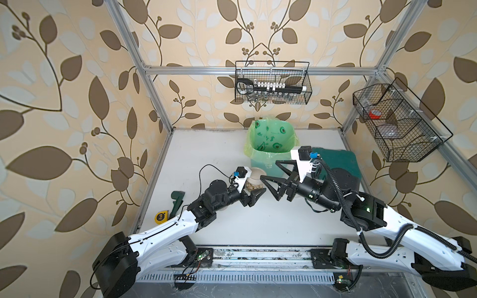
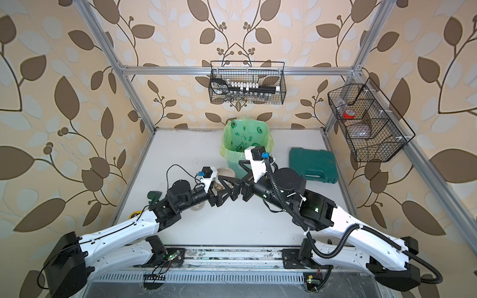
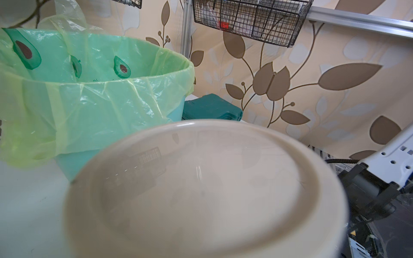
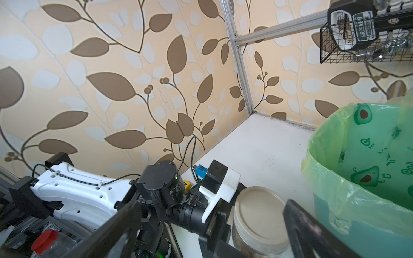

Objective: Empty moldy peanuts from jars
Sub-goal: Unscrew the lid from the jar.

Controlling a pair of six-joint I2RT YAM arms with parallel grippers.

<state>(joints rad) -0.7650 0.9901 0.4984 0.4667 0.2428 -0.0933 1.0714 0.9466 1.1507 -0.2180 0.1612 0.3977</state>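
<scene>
Though hidden overhead, red-lidded jar (image 4: 45, 242) wrist-visible.

The jar (image 1: 254, 183) is before the bin (image 1: 261, 160), left of the case (image 1: 335, 158).

**Clearance check, tabletop**

Bare table (image 1: 206, 147) on the far left, from left arm (image 1: 165, 227) back to the wall. Second bare strip at the front, between left arm and right arm (image 1: 402, 227).

Bin (image 1: 268, 157) upright at far centre, mouth open from above.

Jar (image 1: 254, 184) gripped in left gripper (image 1: 254, 190), near the bin. Gap between jar and bin taken up by right gripper (image 1: 269, 170), jaws wide.

Case (image 2: 313, 165) blocking far right, near the bin.

Wrench (image 1: 175, 200) and tape (image 1: 160, 216) at left edge, beside left arm.

Back basket (image 1: 273, 82) hung above the bin, side basket (image 1: 397, 123) on the right wall.
</scene>
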